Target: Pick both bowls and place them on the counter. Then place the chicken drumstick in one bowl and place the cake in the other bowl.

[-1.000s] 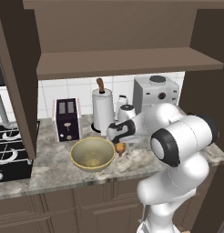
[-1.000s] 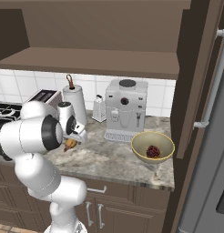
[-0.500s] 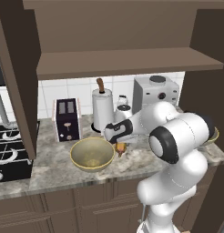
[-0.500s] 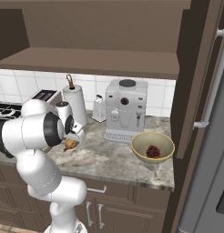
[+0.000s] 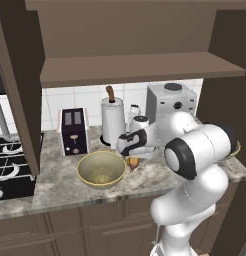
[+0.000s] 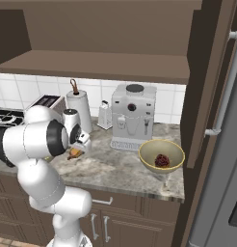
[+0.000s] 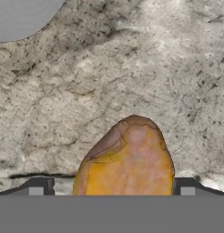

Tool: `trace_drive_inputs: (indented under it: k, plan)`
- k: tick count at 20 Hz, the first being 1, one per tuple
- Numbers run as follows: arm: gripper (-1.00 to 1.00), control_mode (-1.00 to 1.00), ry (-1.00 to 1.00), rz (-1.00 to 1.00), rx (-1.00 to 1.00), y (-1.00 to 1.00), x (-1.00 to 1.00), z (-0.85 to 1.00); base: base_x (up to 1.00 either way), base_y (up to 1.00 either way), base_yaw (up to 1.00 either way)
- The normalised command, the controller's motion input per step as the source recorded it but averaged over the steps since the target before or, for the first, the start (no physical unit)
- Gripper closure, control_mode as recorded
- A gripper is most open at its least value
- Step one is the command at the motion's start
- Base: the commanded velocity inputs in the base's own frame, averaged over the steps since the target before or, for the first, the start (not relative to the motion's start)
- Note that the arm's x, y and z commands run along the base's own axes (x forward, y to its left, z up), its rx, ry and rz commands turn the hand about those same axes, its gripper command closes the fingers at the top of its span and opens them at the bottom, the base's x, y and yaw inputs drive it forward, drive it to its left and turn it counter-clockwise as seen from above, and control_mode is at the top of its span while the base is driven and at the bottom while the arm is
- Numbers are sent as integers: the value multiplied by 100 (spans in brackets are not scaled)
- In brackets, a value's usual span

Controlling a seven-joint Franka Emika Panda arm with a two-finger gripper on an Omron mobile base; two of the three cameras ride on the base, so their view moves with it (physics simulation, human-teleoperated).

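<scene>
The pincer [image 7: 111,191] is spread fully wide, nothing held, with the chicken drumstick [image 7: 127,159] framed between. On the tabletop [image 5: 60,187], the glazed piece could be squeezed sideways.

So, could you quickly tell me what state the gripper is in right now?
Gripper: open, fingers either side of the drumstick on the counter, not closed on it.

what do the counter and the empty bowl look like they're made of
Counter: likely polished stone, going by the grey-beige marbled veining. Empty bowl: probably glazed ceramic, smooth olive-beige with a yellowish rim, though the render leaves plastic possible.
</scene>
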Motion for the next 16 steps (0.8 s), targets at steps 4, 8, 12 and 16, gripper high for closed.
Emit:
trace_drive_inputs:
  k: [4,8,12,16]
  plan:
    - [-100,-100,-2,0,5,-21,-12,-9,0,0,0]
    - [-100,-100,0,0,2,-9,-5,-11,0,0,0]
    - [-100,-100,0,0,0,0,0,-20,0,0,0]
    - [-100,-100,0,0,0,3,0,-29,0,0,0]
